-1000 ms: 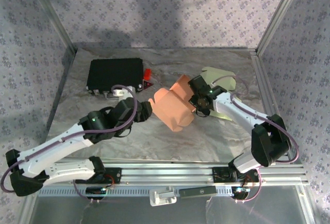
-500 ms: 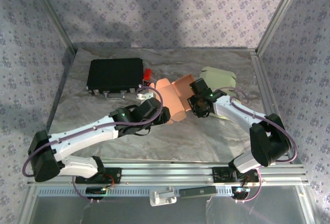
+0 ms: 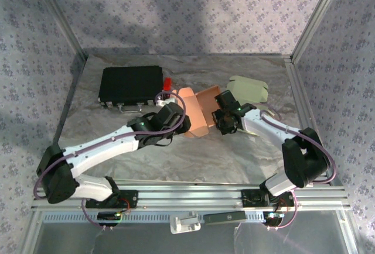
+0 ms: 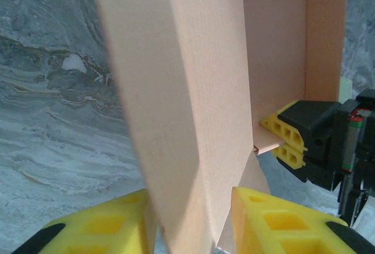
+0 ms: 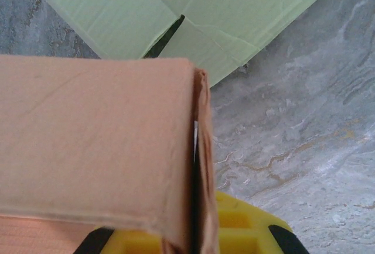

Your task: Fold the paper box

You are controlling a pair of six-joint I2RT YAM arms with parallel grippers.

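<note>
The paper box (image 3: 196, 113) sits about mid-tabletop (image 3: 234, 160), half formed, its open side facing 12 o'clock. It is thin peach card. I judge it very light, springy at the creases, easily dented, and likely to slide on the smooth marbled surface if pushed from one side only. The best holds look like the doubled walls and the flap edges close to a crease, where the card is stiffest. A pinch in the middle of a panel would probably buckle it.

The left hand (image 4: 190, 219) comes in from 8 o'clock and is closing on a folded, doubled wall between its yellow fingers (image 4: 105, 227), one on each side of the card. The right hand (image 4: 287, 143), reaching from 4 o'clock, is pinched tight on the thin edge of the opposite wall, so the box is braced from that side.

A flat pale green carton (image 3: 249, 87) lies just beyond the box at 2 o'clock, close enough to snag a flap swung outward there. A black case (image 3: 130, 84) lies at 10 o'clock, with a small red item (image 3: 168, 82) at its right end, near the box's far left corner. The near side toward 6 o'clock offers room to turn the box.
</note>
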